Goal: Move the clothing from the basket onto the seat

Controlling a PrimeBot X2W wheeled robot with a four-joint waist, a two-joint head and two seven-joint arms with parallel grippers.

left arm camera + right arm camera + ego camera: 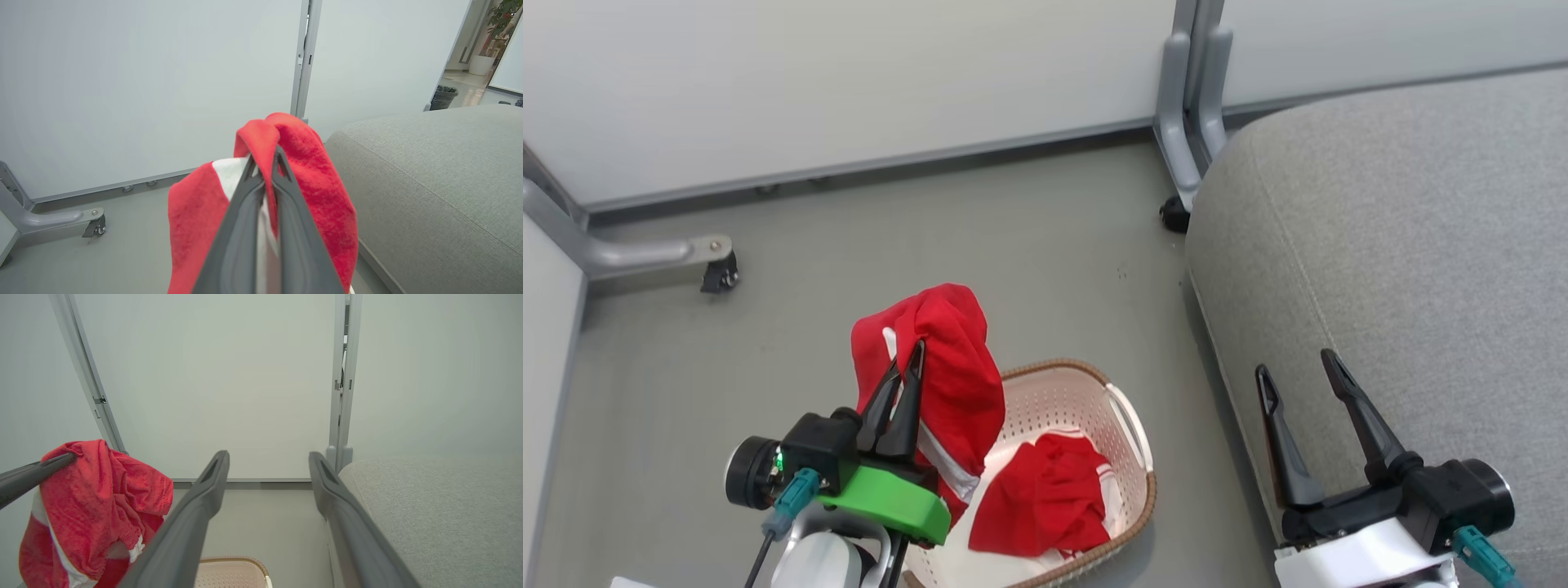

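Now left end effector (911, 357) pinches a red garment (956, 351), white-striped, raised beside the basket (1055, 364); second garment (1045, 498) lies inside. Right end effector (1296, 364) gapes wide near the seat (1421, 229).

Left gripper (911, 356) sits lower left, fingers pinched tight on a red garment (956, 367), while the right gripper (1294, 364) sits lower right, fingers spread wide, empty.

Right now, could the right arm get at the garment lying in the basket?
Probably yes: the right tool is open, and the red garment lies uncovered in the basket; the hanging garment in the left tool crowds one side.
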